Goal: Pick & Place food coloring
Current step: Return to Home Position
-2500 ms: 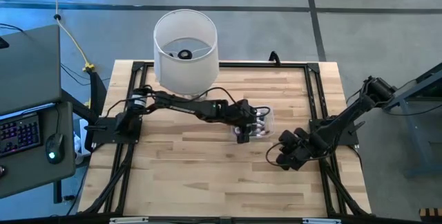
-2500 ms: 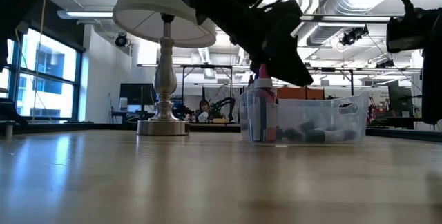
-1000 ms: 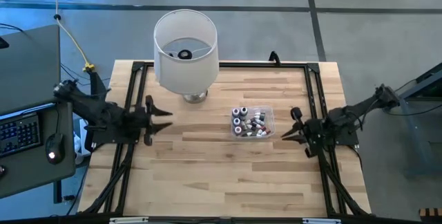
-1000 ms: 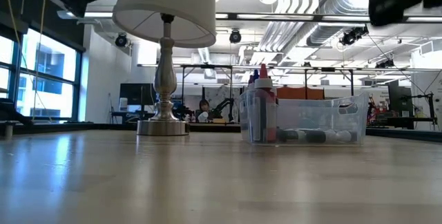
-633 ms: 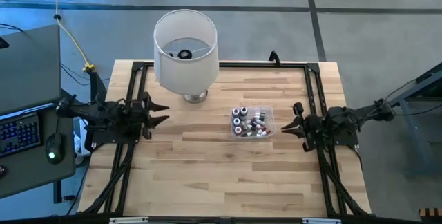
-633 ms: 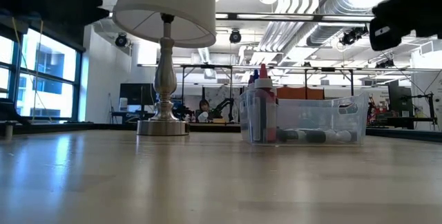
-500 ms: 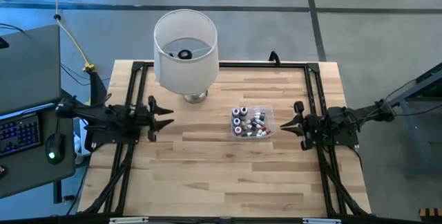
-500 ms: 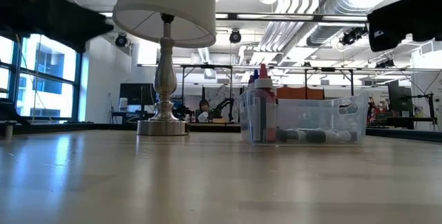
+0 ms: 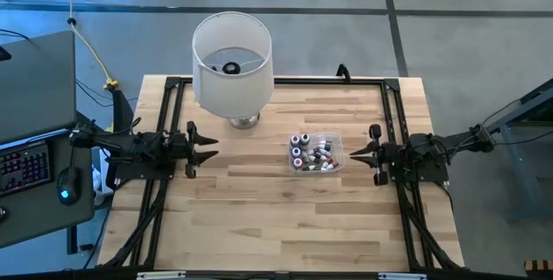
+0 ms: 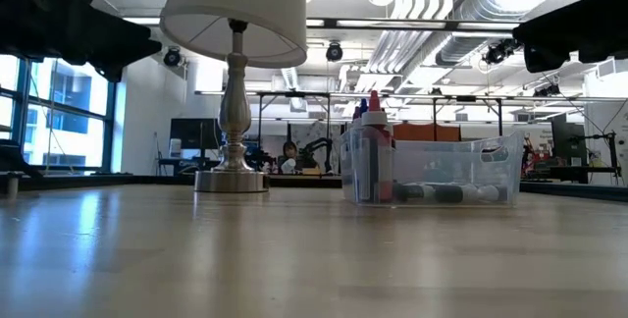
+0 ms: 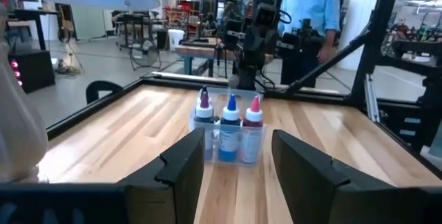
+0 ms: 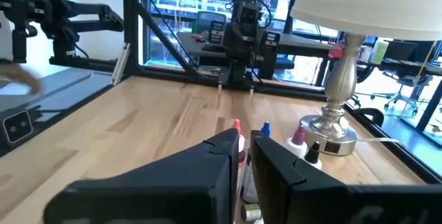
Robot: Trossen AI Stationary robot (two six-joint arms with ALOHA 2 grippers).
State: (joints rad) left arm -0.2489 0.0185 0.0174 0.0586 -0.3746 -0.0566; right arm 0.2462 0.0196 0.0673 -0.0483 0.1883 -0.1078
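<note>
Robotics lab on an open industrial floor. What shows it:
- Butcher-block worktop (image 9: pixel 276 219) caged in a black rail frame (image 9: pixel 393 116). One dark arm is mounted at each side, with the left tool (image 9: pixel 212 148) and right tool (image 9: pixel 349 152) facing inward.
- Grey concrete floor (image 9: pixel 346 47) with seams.
- Operator desk (image 9: pixel 82 163) beside the rig, with a backlit keyboard (image 9: pixel 22 169) and a mouse (image 9: pixel 66 195).
- Exposed ducts and pipes (image 10: pixel 461 4) overhead, strip lights (image 10: pixel 373 24) and tall windows (image 10: pixel 59 112).
- A seated person (image 10: pixel 289 151) among monitors in the background.
- A person in a blue shirt (image 11: pixel 311 10) standing past the worktop.
- What looks like another arm rig (image 12: pixel 62 13) farther off, and office chairs (image 12: pixel 404 99) at the back.
</note>
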